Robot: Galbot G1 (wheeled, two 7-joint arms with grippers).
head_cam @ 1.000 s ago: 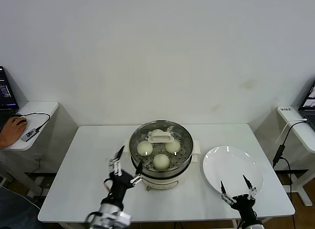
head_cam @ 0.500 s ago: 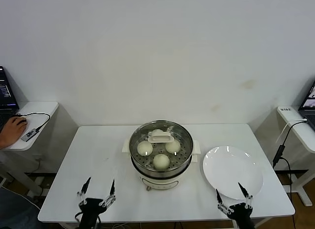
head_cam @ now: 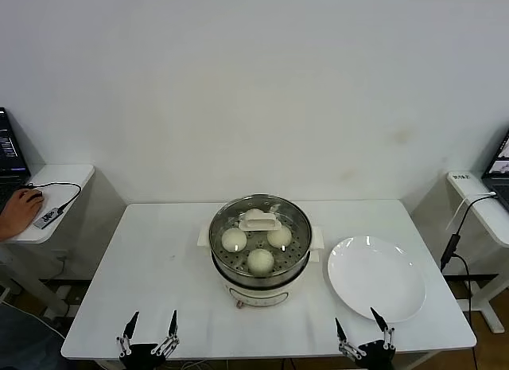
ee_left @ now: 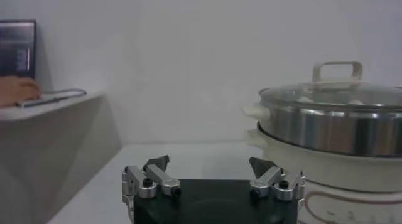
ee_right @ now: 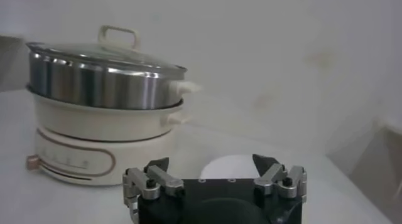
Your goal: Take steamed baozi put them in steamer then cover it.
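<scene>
The steamer (head_cam: 260, 276) stands mid-table, a shiny steel pot on a cream base. The glass cover (head_cam: 231, 220) with its cream handle (head_cam: 260, 220) lies on it. Through the glass I see three baozi (head_cam: 260, 260); a fourth is hidden under the handle. My left gripper (head_cam: 149, 329) is open and empty at the table's front edge, left of the steamer. My right gripper (head_cam: 359, 325) is open and empty at the front edge, before the plate. The steamer also shows in the left wrist view (ee_left: 333, 125) and in the right wrist view (ee_right: 100, 81), beyond each open gripper (ee_left: 210, 165) (ee_right: 210, 164).
An empty white plate (head_cam: 375, 278) lies right of the steamer. A side desk at the far left holds a laptop and a person's hand on a mouse (head_cam: 20, 203). Another side desk (head_cam: 481, 203) with cables stands at the far right.
My left gripper has drawn back from the steamer's left side to the table's front edge. My right gripper has also drawn back and a little left. The covered steamer has not moved.
</scene>
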